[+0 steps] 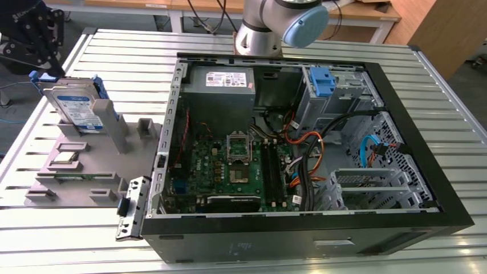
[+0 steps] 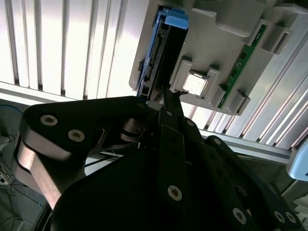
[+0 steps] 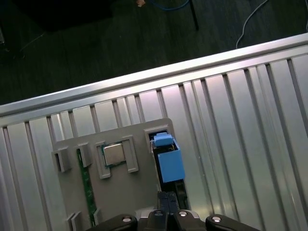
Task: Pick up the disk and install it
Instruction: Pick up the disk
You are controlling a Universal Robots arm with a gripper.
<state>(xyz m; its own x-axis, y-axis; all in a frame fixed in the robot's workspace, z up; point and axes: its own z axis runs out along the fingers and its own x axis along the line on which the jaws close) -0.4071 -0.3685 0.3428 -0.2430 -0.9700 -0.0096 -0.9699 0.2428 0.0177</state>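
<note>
The disk [image 1: 76,108] stands on edge in a slot of the grey holder [image 1: 84,168] on the exterior view's left, its blue-and-white label facing out and its blue bracket around the edges. My black gripper [image 1: 47,67] hangs just above its upper end, apart from it. In the first wrist view the disk [image 3: 169,163] shows edge-on with its blue bracket on top, and my gripper [image 3: 167,198] sits close to it with fingers together and nothing between them. The second wrist view has the disk's edge [image 2: 153,57] just beyond my gripper [image 2: 168,96].
The open computer case [image 1: 449,217] lies on the slatted metal table, with a blue bracket [image 1: 323,80] in its drive bay, cables and a grey power supply [image 1: 220,80]. The holder also carries a processor chip [image 3: 114,154] and a green memory stick [image 3: 86,187]. A metal bracket [image 1: 131,205] leans beside the case.
</note>
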